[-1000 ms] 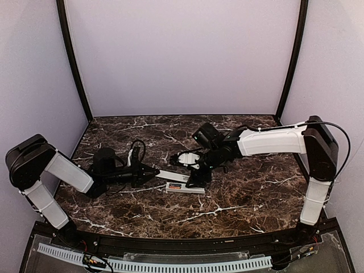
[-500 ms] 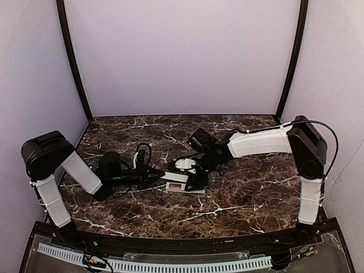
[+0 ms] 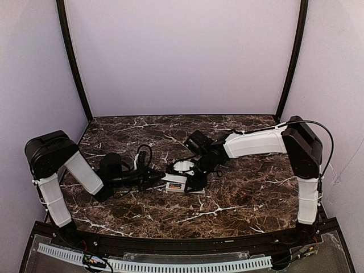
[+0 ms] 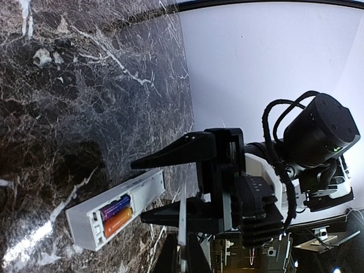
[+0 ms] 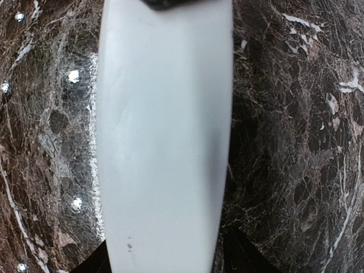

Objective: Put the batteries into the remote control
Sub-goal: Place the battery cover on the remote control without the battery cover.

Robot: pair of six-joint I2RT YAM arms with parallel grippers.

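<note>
The right jaws stand spread on both sides of the remote control (image 4: 147, 186), whose long side points at the pressed-together left jaws.

- Left arm (image 3: 79, 170): elbow raised at the left edge, forearm lying low and reaching toward the centre. Left gripper (image 3: 158, 175) points right, jaws pressed together.
- Right arm (image 3: 253, 142): upright at the shoulder, forearm stretched leftward. Right gripper (image 3: 194, 181) angled downward, jaws apart.
</note>
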